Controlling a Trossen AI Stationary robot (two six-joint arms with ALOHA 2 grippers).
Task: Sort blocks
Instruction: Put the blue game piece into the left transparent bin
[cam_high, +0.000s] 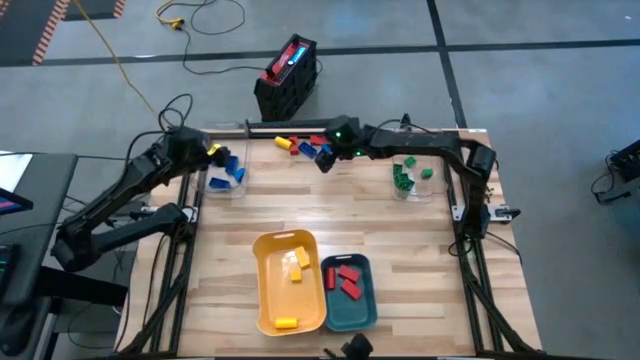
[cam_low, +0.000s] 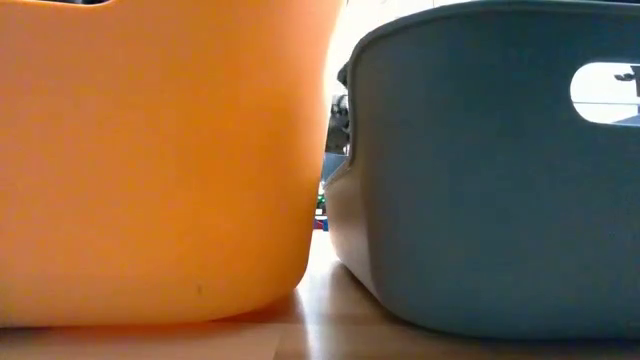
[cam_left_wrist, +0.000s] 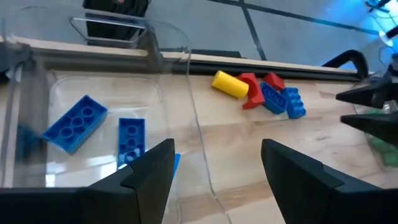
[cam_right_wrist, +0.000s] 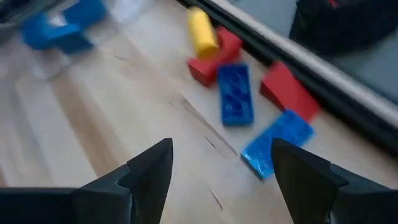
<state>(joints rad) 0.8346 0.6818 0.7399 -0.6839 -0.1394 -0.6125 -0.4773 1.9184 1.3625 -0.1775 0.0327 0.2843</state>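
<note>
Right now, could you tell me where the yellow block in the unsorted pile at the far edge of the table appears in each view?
High view: yellow block at the pile's left end, by the far edge.
Low view: not in it; the trays fill the picture.
Left wrist view: yellow block lies beside a red block.
Right wrist view: it sits at the top, touching that red block.
Shared landmark: the dark rail along the far edge.

Red, blue, yellow blocks (cam_right_wrist: 236, 93); yellow tray (cam_high: 270, 290).
</note>
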